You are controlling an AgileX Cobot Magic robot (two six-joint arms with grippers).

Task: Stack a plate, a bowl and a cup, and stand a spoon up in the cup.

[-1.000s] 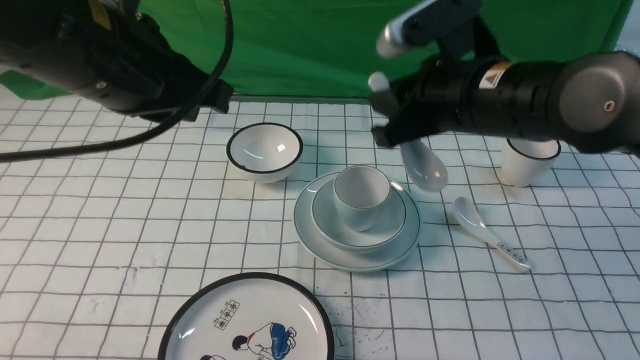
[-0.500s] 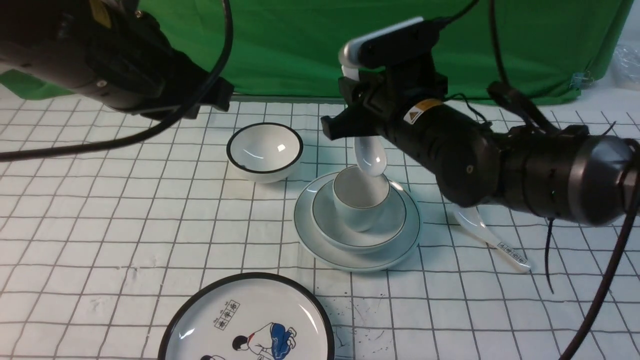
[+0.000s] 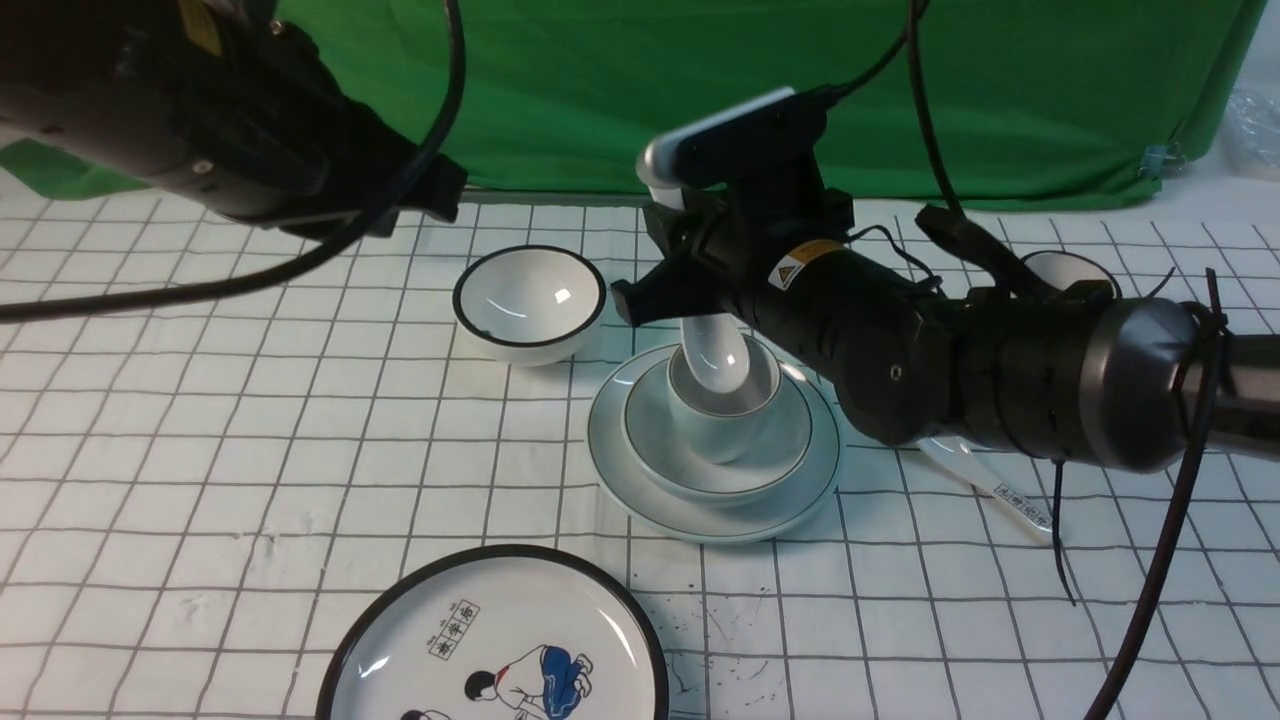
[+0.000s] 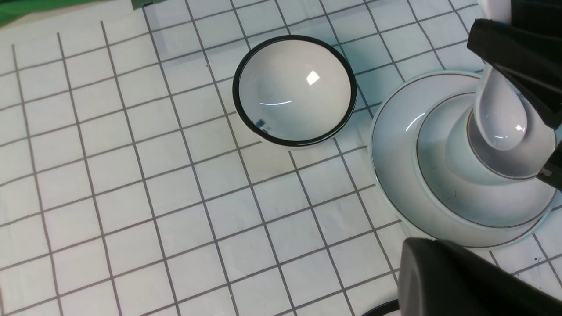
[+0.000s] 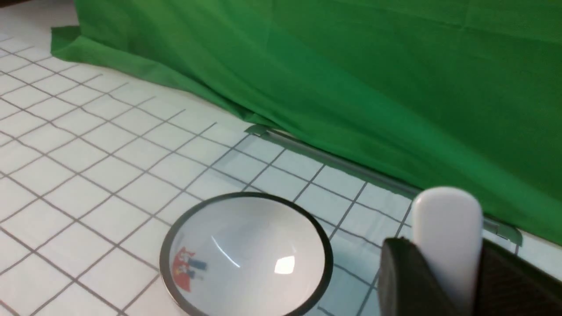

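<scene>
While spoon hangs in cup, bowl beneath

My right arm is carrying a yellow label with a black warning triangle. The black-rimmed plate is showing boxed characters, and the handle of the lying spoon also, but I am not managing to read them.

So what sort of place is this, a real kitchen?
Probably a staged robot test table, not a kitchen: a green backdrop cloth hangs behind, a white grid cloth covers the surface, and the right gripper holds the spoon at the cup.
</scene>
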